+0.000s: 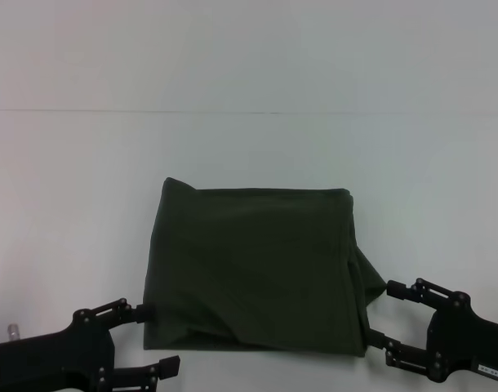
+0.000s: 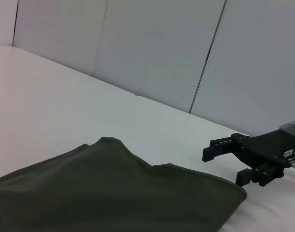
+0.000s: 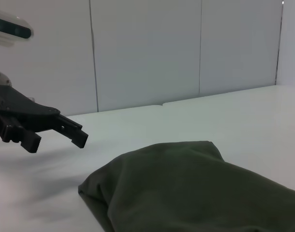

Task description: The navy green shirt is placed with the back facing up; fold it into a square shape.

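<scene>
**Olive shirt lies folded between two spread tools**

Your navy green shirt (image 1: 257, 273) rests folded into a rough square at the near middle of the white desk (image 1: 69, 204). Your left tool (image 1: 151, 336) sits at its near-left corner, fingers spread. Your right tool (image 1: 385, 318) flanks the near-right corner, fingers likewise spread, gripping nothing.

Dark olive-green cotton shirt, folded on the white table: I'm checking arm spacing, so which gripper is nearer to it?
Roughly equal. The left gripper sits at the shirt's near-left corner, the right gripper at its near-right corner, both open.
</scene>
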